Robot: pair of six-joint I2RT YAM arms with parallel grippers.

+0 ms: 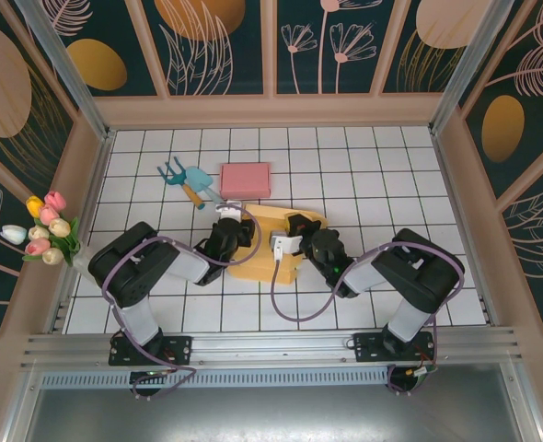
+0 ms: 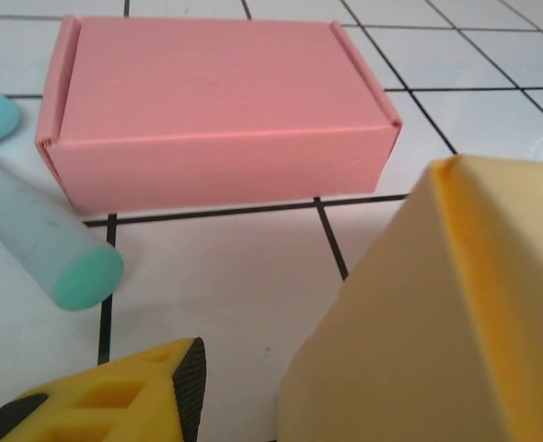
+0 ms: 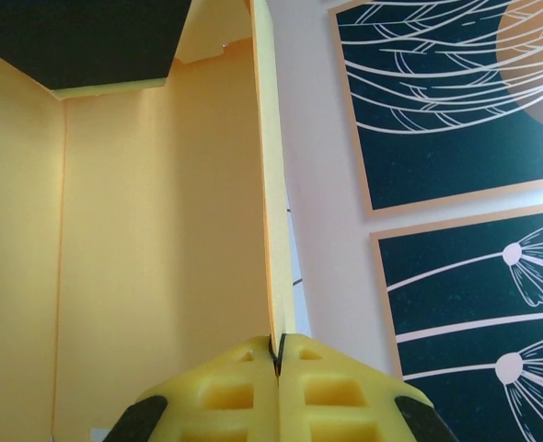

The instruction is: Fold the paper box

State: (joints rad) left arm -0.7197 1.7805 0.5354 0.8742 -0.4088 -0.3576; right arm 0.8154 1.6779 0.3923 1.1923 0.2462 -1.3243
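The yellow paper box (image 1: 273,247) lies half folded on the white tiles between my two arms. My left gripper (image 1: 232,224) is at the box's left end and stands open. In the left wrist view its one visible finger (image 2: 156,396) is a small gap away from a raised yellow panel (image 2: 437,313), which hides the other finger. My right gripper (image 1: 296,227) is at the box's middle, shut on the thin edge of an upright wall of the paper box (image 3: 161,258). Its jaws (image 3: 279,354) pinch that edge between them.
A folded pink box (image 1: 245,180) lies just behind the yellow one, close ahead in the left wrist view (image 2: 216,101). Teal garden tools (image 1: 189,181) lie to its left, one handle (image 2: 55,253) near my left finger. Tulips (image 1: 46,228) stand at the left wall.
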